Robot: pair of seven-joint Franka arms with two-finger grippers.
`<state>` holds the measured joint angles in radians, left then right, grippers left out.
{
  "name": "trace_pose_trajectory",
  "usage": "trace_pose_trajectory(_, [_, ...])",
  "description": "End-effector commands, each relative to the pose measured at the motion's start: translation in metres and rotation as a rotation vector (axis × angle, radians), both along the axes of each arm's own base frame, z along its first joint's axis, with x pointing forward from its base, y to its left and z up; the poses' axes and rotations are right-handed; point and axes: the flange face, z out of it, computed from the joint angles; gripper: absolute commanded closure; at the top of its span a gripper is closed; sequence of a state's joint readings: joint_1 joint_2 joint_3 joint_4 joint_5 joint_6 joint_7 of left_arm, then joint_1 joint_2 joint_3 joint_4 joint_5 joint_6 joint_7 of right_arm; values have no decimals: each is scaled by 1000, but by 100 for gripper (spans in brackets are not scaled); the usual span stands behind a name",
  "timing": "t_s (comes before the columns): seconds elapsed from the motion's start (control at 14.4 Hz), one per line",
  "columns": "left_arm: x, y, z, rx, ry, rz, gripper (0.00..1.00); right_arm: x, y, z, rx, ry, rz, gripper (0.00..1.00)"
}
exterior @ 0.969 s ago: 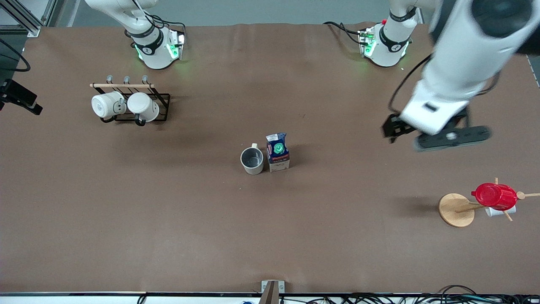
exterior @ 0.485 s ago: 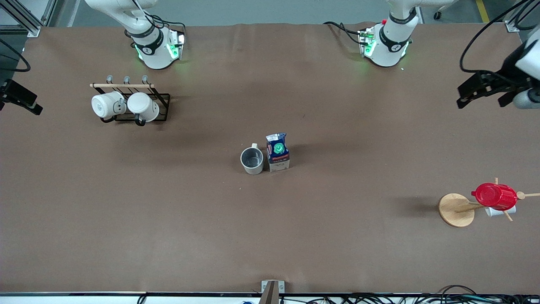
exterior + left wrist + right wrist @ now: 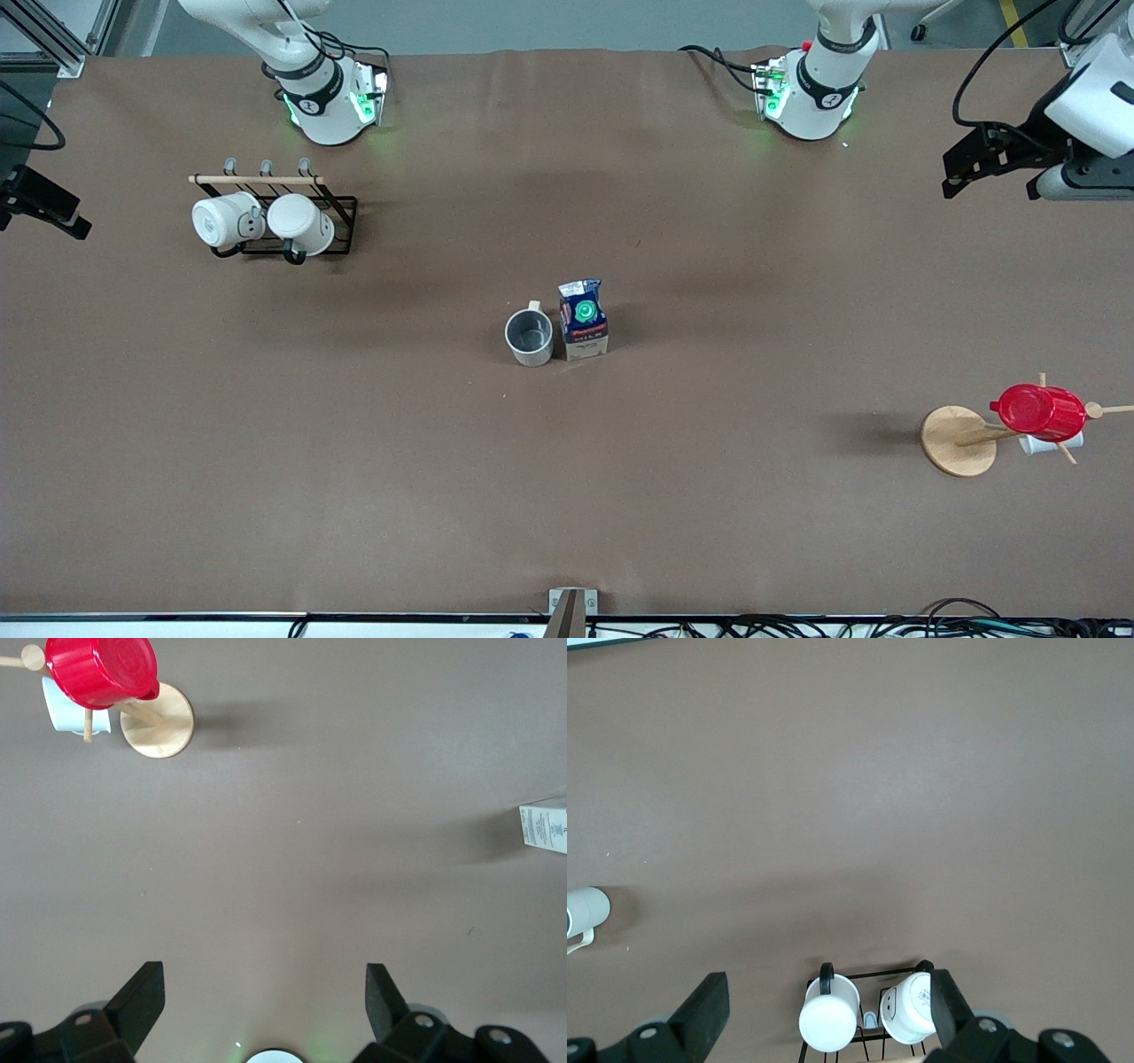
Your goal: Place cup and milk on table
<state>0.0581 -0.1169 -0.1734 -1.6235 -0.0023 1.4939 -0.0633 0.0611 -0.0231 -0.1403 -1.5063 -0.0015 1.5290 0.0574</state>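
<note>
Cup (image 3: 530, 338) upright on table (image 3: 354, 461), touching-close beside milk (image 3: 584, 320). Left gripper (image 3: 264, 992) and right gripper (image 3: 829, 1005) both spread, empty. My call: park arms clear of cup.

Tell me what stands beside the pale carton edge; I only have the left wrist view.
Observer: The dark-blue gable-top milk carton stands upright on the brown table, with the beige-white mug right beside it, toward the right arm's end.
Operator: Is the mug upright too?
Observer: Yes, its dark grey inside faces up.
Operator: Where is the right gripper?
Observer: The right gripper hangs open above the black wire rack holding two glossy white mugs.
Operator: And mine?
Observer: The left gripper is open over the table at the left arm's end.
</note>
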Motion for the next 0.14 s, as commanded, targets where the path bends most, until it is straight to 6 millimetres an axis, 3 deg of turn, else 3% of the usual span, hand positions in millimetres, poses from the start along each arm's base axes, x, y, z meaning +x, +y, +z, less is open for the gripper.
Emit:
trace_pose_trajectory(0.0, [-11, 2, 9, -7, -19, -1, 0, 0, -1, 3, 15, 3, -5, 0])
trace_pose_trajectory(0.07, [-10, 4, 15, -10, -33, 2, 0, 0, -1, 3, 15, 3, -5, 0])
